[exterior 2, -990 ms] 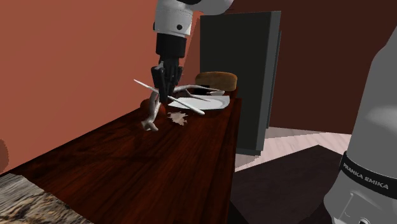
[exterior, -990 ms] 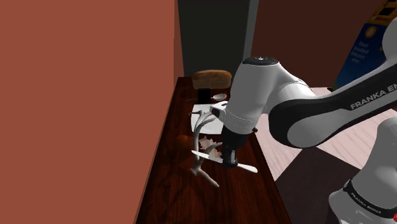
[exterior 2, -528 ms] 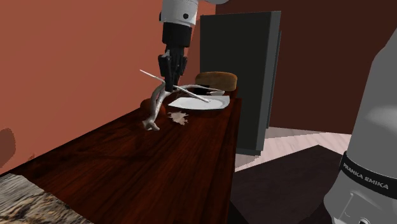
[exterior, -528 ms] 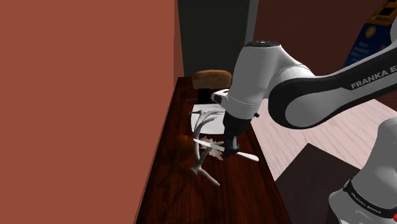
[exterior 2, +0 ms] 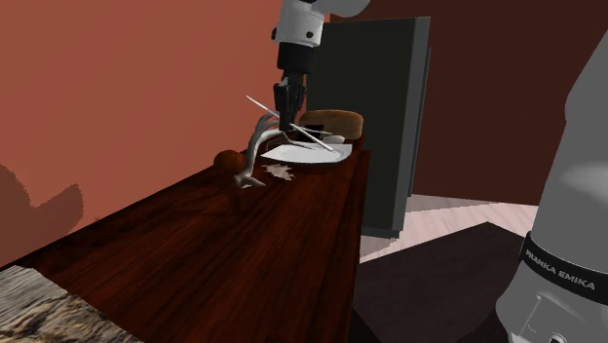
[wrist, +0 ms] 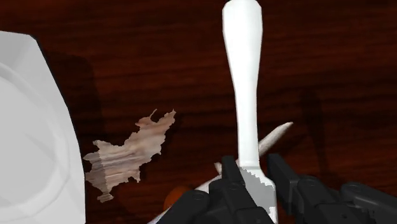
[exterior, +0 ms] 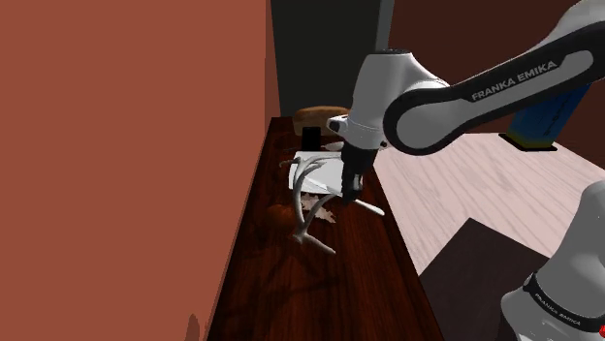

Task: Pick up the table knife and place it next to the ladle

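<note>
Half the job looks done from where I stand. The black gripper has its fingers pinched around the middle of the white table knife, and the knife is in the air, clear of the dark wooden table. It hangs close to the upper end of the pale branched antler-like piece, which stands by the white plate. I cannot tell whether knife and antler-like piece touch. A pale leaf-shaped scrap lies on the wood below. What remains, I reckon, is carrying the knife past the plate to the ladle, lowering it there and letting go.
</note>
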Robot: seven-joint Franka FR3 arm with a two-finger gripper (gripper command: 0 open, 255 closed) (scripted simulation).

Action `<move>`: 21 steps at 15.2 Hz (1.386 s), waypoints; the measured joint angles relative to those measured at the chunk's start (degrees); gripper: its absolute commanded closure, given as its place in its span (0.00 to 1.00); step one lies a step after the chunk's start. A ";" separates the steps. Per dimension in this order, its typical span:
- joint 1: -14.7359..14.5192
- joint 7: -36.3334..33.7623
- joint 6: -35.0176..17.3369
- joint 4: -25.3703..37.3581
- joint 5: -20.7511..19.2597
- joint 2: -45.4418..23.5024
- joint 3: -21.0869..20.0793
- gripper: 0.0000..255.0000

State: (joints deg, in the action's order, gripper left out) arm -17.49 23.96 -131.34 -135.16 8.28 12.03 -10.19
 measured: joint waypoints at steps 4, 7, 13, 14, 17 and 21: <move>2.51 5.91 0.58 2.12 -0.26 -2.15 3.67 1.00; 4.19 9.81 1.09 4.37 -0.35 -4.31 5.98 1.00; 7.79 17.85 2.88 11.90 -0.04 -10.92 10.40 1.00; 8.34 19.01 3.36 13.28 0.09 -11.95 10.98 1.00; 10.22 22.77 5.06 18.00 0.59 -15.40 12.78 1.00; 12.62 27.11 7.42 24.55 1.42 -20.24 14.60 1.00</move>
State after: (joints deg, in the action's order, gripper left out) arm -4.88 51.07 -123.92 -110.60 9.70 -8.21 4.41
